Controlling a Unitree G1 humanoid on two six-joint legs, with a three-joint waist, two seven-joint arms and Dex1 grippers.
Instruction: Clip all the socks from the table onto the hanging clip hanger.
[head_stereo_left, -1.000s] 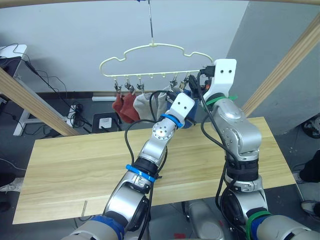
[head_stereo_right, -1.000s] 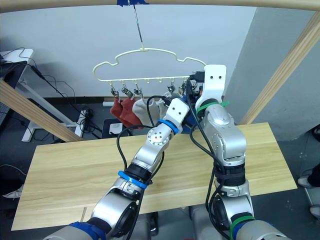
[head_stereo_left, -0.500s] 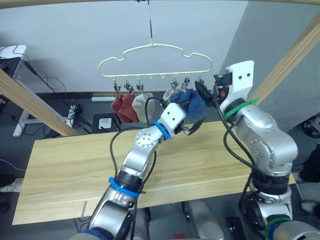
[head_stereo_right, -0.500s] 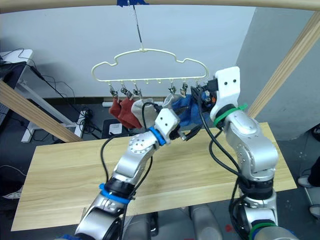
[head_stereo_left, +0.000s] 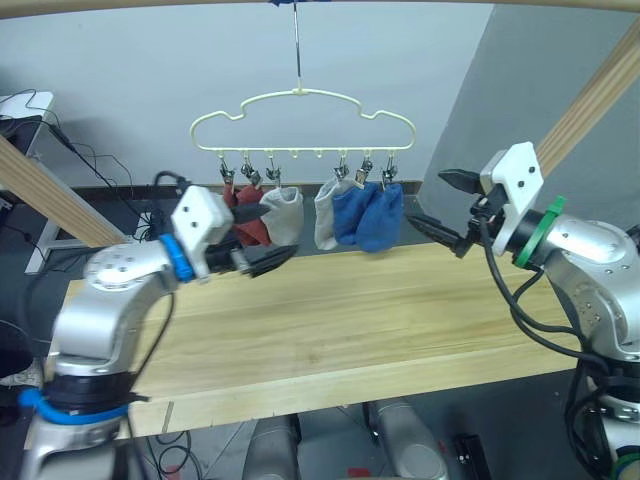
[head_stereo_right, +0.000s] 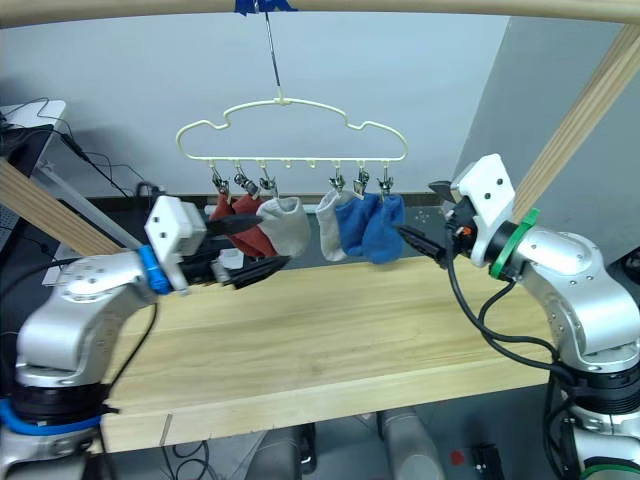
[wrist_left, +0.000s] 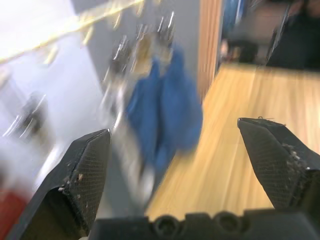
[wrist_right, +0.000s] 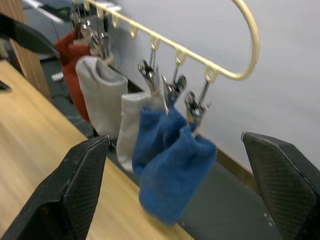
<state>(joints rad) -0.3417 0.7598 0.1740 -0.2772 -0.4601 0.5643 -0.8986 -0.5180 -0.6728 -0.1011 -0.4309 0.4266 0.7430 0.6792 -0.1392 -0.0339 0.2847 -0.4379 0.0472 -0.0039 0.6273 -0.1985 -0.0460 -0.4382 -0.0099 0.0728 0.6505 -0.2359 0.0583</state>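
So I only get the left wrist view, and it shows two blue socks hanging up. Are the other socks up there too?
Observer: Yes. Two brick red fabric socks hang from clips at the left end of the pale-yellow cloud-shaped wire hanger.
Operator: And the grey ones?
Observer: Both are clipped up. One light grey fabric sock hangs next to the red pair, and the other light grey sock hangs beside the two blue fabric socks.
Operator: What's the other claw doing?
Observer: The right claw is open and holds nothing. It is to the right of the blue socks, not touching them.
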